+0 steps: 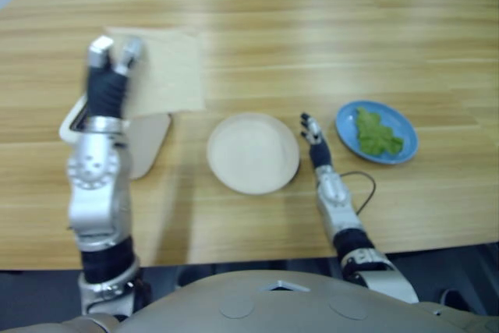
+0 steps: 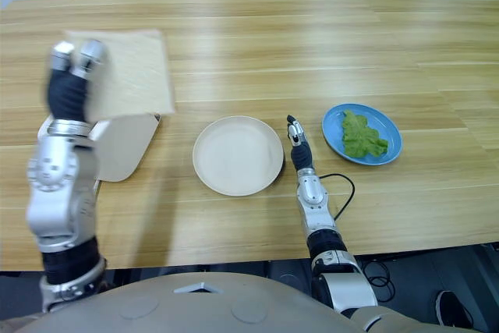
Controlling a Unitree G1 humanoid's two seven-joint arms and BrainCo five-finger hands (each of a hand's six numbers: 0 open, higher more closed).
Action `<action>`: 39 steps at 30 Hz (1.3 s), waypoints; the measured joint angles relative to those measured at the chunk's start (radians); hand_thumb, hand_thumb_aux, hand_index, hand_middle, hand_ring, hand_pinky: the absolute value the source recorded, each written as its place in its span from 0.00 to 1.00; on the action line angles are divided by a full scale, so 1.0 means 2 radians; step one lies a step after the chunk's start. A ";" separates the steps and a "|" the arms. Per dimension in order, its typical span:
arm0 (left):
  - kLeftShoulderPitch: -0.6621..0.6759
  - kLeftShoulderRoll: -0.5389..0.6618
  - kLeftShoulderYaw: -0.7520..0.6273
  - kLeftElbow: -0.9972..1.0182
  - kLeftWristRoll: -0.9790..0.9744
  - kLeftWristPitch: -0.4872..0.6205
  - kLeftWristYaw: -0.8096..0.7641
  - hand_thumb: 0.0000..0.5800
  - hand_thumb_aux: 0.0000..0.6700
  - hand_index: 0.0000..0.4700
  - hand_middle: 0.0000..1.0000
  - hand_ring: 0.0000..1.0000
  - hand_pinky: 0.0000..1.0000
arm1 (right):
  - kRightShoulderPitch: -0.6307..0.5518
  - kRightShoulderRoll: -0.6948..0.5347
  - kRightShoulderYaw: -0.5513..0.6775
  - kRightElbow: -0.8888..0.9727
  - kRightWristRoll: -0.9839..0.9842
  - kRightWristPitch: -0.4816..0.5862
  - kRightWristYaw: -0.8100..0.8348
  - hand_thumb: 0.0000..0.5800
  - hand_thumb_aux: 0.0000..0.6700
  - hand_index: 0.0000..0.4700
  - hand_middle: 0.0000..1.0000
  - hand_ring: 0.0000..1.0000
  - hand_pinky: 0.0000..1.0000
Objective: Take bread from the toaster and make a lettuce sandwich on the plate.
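Left hand (image 2: 74, 64) - fingers clamped on one edge of the bread (image 2: 136, 72), held above the toaster (image 2: 117, 150). We judge the slice light, soft and crumbly, best pinched gently near its edge. Right hand (image 2: 296, 139) hovers empty, fingers straight, above the tabletop (image 2: 312, 37) beside the plate (image 2: 238, 155).

Grn lettuce (image 2: 357, 135), blue dish (image 2: 392, 139), cream plate (image 2: 238, 155)

No legible text, label, brand, number or sign — nothing readable on toaster (image 2: 123, 146) or plate (image 2: 238, 155).
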 measured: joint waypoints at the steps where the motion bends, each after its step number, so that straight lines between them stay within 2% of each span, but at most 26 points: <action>1: 0.009 -0.009 -0.027 0.011 0.005 -0.002 -0.003 1.00 1.00 0.98 1.00 1.00 1.00 | 0.000 -0.001 0.000 0.000 0.000 0.000 0.000 0.00 0.00 0.00 0.00 0.00 0.00; 5: 0.022 -0.033 -0.116 0.092 0.044 -0.027 -0.007 1.00 1.00 0.98 1.00 1.00 1.00 | 0.001 -0.003 -0.003 -0.001 0.000 -0.001 -0.002 0.00 0.00 0.00 0.00 0.00 0.00; 8: 0.019 -0.043 -0.142 0.181 0.066 -0.069 -0.008 1.00 1.00 0.98 1.00 1.00 1.00 | 0.001 -0.006 -0.004 -0.002 0.001 -0.001 -0.003 0.00 0.00 0.00 0.00 0.00 0.00; 20: -0.057 -0.068 -0.155 0.456 0.134 -0.173 0.034 1.00 1.00 0.98 1.00 1.00 1.00 | 0.007 -0.009 -0.005 -0.007 0.002 0.000 -0.004 0.00 0.00 0.00 0.00 0.00 0.00; 27: -0.080 -0.075 -0.169 0.527 0.163 -0.202 0.048 1.00 1.00 0.98 1.00 1.00 1.00 | 0.012 -0.010 -0.005 -0.018 0.002 0.003 -0.003 0.00 0.00 0.00 0.00 0.00 0.00; 28: -0.080 -0.073 -0.178 0.528 0.179 -0.202 0.054 1.00 0.94 0.92 1.00 1.00 1.00 | 0.013 -0.010 -0.005 -0.019 0.002 0.004 -0.003 0.00 0.00 0.00 0.00 0.00 0.00; 29: -0.080 -0.070 -0.187 0.528 0.194 -0.202 0.060 0.00 0.00 0.00 0.00 0.00 0.00 | 0.014 -0.010 -0.004 -0.019 0.002 0.005 -0.003 0.00 0.00 0.00 0.00 0.00 0.00; 34: -0.079 -0.016 -0.247 0.472 0.350 -0.188 0.142 0.00 0.00 0.00 0.00 0.00 0.00 | 0.015 -0.010 -0.004 -0.022 0.002 0.008 -0.002 0.00 0.00 0.00 0.00 0.00 0.00; 39: -0.058 0.033 -0.291 0.357 0.503 -0.120 0.167 0.00 0.00 0.00 0.00 0.00 0.00 | 0.016 -0.009 -0.004 -0.023 0.002 0.009 -0.002 0.00 0.00 0.00 0.00 0.00 0.00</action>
